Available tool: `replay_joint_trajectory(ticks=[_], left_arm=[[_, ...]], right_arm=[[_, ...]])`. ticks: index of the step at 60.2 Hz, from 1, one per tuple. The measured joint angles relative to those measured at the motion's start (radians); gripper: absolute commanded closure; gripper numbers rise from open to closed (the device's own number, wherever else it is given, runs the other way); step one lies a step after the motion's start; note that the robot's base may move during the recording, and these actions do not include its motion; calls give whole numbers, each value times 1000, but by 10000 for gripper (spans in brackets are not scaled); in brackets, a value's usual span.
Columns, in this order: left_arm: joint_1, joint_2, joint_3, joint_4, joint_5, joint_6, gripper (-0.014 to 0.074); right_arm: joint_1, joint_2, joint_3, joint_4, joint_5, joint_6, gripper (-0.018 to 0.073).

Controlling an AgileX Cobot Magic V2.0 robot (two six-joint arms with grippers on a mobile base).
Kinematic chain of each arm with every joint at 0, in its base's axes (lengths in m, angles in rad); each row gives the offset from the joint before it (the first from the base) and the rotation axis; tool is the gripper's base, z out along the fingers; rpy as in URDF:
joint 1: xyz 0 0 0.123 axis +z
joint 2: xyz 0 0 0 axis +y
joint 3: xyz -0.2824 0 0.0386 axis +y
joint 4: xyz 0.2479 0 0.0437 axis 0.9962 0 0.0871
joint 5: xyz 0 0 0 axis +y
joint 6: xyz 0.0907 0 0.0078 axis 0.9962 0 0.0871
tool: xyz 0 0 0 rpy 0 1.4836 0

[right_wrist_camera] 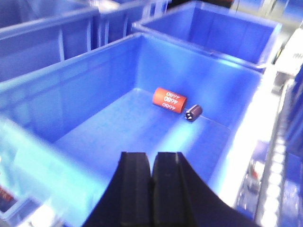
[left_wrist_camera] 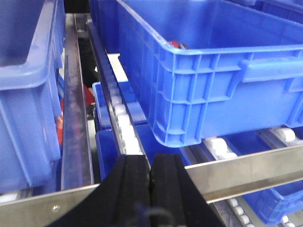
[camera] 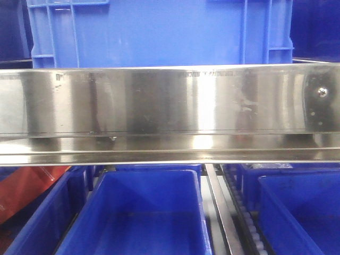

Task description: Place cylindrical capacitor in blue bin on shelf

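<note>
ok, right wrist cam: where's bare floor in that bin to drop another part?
Blue bin: floor is bare across the near and left side, ahead of the shut right pincer. Crowded only at the far right, where the orange part and cylindrical capacitor lie.

At six o'clock in your left wrist view you see the left gripper [left_wrist_camera: 150, 189]: two matte black fingers [left_wrist_camera: 128, 189] with rounded tops, widening toward the base. Your right gripper [right_wrist_camera: 152, 189] looks alike, its black fingers [right_wrist_camera: 135, 189] flat-topped, flaring into dark shoulders.
</note>
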Motion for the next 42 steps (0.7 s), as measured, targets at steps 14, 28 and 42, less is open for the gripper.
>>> replay_joint_trajectory(ticks=[14, 28, 42], left_arm=[[0, 0, 58, 0, -57, 0, 707], [0, 0, 115, 0, -103, 0, 707], [0, 0, 121, 3, -116, 0, 707]], right_arm=[[0, -319, 392, -9, -197, 0, 713], [0, -662, 767, -11, -313, 0, 713], [0, -847, 934, -11, -383, 1, 713]])
